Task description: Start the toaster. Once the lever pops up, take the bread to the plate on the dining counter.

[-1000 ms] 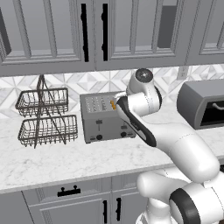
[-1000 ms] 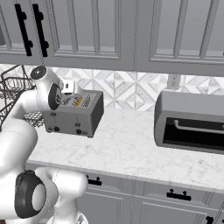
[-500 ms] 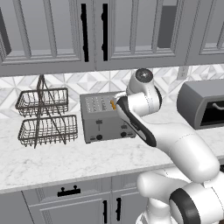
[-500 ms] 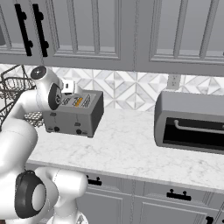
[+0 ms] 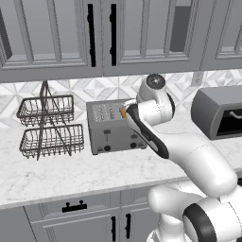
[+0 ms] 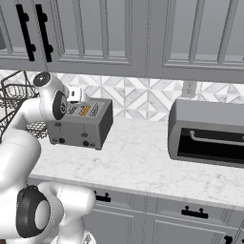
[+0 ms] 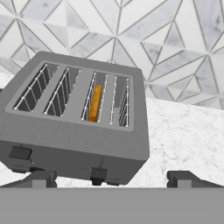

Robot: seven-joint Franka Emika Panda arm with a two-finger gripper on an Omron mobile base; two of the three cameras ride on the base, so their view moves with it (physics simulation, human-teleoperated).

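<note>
The task looks under way, with the toaster started. The toaster stands on the marble tabletop against the tiled wall, with a two-tier wire basket just to its left in the left base view and a larger dark rounded appliance well apart on the other side. The bread sits edge-on down in one of the four slots, the third from the left as the hand view shows it, with only a thin orange strip of crust visible (the same orange mark shows on top of the toaster in both base views). The tool hovers above and slightly in front of the toaster, its two dark tips spread wide, pinching nothing and touching nothing. Of the two small levers on the front face, the right one looks as though it has been pressed, though from this steep angle their exact height is hard to judge. So, by the look of it, the first step is done: the lever serving the bread's slot has been pushed down; now comes the wait for it to pop up, then lifting the slice out and carrying it to the plate on the dining counter, which will probably mean driving the base. The nearest step appears to be waiting for the lever below the bread to pop up.
</note>
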